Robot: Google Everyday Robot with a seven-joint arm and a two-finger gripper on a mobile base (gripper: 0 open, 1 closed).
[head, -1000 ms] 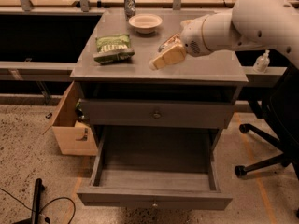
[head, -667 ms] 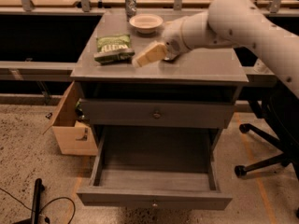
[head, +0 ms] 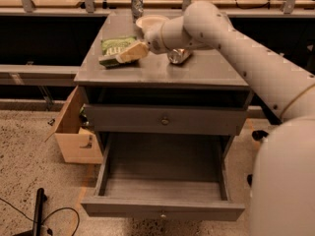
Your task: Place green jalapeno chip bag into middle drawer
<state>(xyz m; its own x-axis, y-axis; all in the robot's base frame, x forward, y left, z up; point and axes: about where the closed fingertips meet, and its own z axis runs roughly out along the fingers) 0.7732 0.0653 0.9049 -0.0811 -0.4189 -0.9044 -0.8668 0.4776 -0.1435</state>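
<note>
The green jalapeno chip bag [head: 113,46] lies crumpled on the left part of the grey cabinet top [head: 197,73]. My gripper [head: 130,53] reaches in from the right and sits over the bag's right front edge; whether it touches the bag I cannot tell. The white arm [head: 231,38] crosses the cabinet top behind it. The middle drawer [head: 162,183] is pulled out wide and holds nothing. Its front panel [head: 162,211] faces me at the bottom.
A silver drink can [head: 178,56] lies on its side right of the gripper. A white bowl [head: 149,21] and a tall can [head: 137,1] stand at the back. The upper drawer [head: 165,119] is closed. A cardboard box [head: 74,132] stands left of the cabinet.
The gripper has moved left across the cabinet top, from the right-hand side to the chip bag's right edge. The view has stayed the same. The bag and the drawer have not moved.
</note>
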